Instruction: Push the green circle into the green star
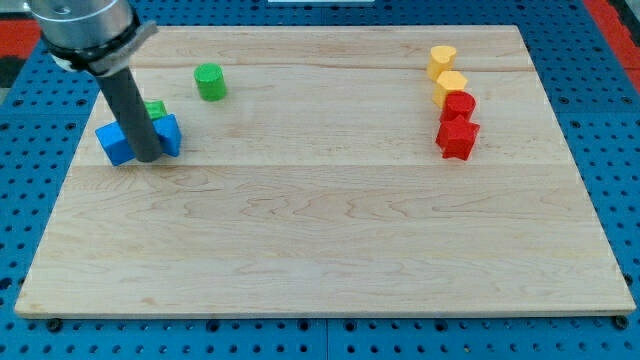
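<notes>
The green circle (209, 81) stands near the view's top left on the wooden board (320, 230). The green star (156, 111) lies below and left of it, mostly hidden behind my rod and two blue blocks. My tip (147, 158) rests on the board between the two blue blocks, just below the green star. The tip is well apart from the green circle, below and to its left.
A blue block (115, 143) lies left of the tip and another blue block (169, 134) right of it. At the view's right stand two yellow blocks (442, 60) (450, 86) and two red blocks (459, 106) (457, 138) in a column.
</notes>
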